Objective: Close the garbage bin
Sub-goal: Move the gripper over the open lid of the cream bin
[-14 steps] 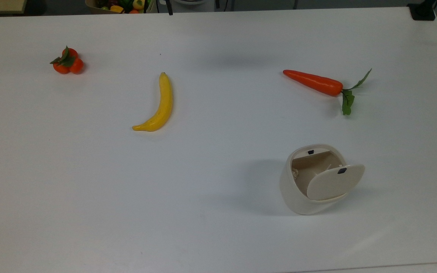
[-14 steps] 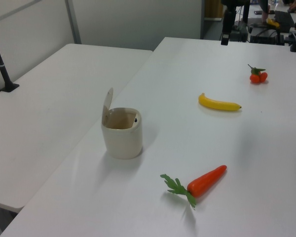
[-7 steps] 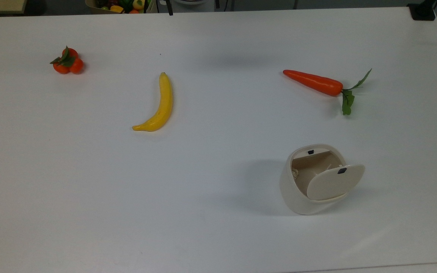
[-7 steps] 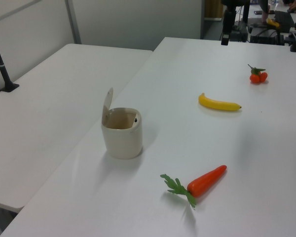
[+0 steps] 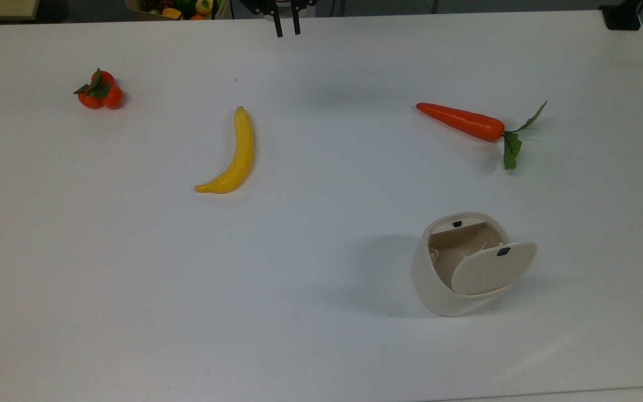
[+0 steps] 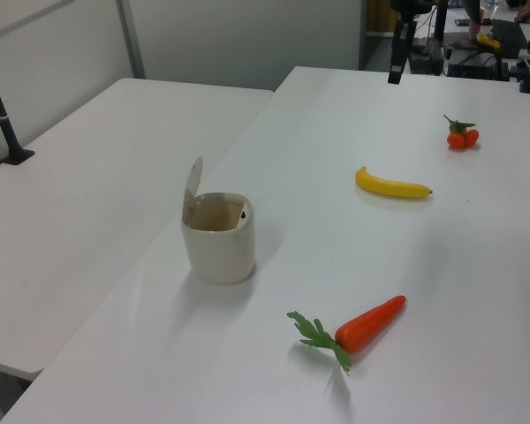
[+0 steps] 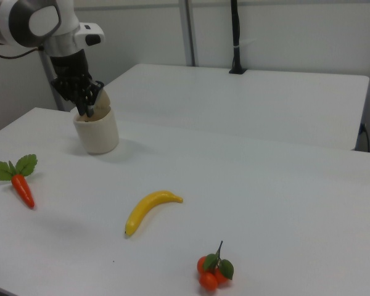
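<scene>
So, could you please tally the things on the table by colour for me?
Orange: 2, carrot and the tangerine cluster
Yellow: 1, banana
Cream-white: 1, bin, lid open
Total: 4

White table, open garbage bin, carrot, banana, small oranges

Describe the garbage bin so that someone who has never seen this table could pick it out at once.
On the big white table, look toward the top view's lower right, below the carrot. There stands the garbage bin, a small cream-white rounded tub. Unlike the fruit and vegetables lying flat, it stands upright, hollow and beige inside, its hinged lid raised.
</scene>
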Robot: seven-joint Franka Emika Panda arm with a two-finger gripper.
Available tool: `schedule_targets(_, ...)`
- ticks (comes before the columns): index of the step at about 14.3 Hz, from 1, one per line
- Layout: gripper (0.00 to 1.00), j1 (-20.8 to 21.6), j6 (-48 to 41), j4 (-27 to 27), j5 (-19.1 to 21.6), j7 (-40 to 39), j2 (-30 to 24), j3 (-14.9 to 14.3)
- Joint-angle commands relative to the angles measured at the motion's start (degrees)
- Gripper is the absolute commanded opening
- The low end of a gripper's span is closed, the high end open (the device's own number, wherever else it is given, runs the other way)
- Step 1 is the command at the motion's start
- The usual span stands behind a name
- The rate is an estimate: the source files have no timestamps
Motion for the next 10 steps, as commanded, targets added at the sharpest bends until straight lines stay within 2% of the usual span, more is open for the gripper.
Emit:
schedule_targets(1,0.00,0.3,3.3,-1.3,2.6,-1.0,0.1,-0.2)
schedule_targets(5,0.00,0.4,5.1,-0.6,2.8,-0.3,1.4,-0.1)
schedule_targets(7,0.00,2.5,5.7,2.0,2.9,1.2,3.5,-0.1)
schedule_targets(10,0.00,4.1,13.8,4.8,2.5,7.8,5.7,0.0)
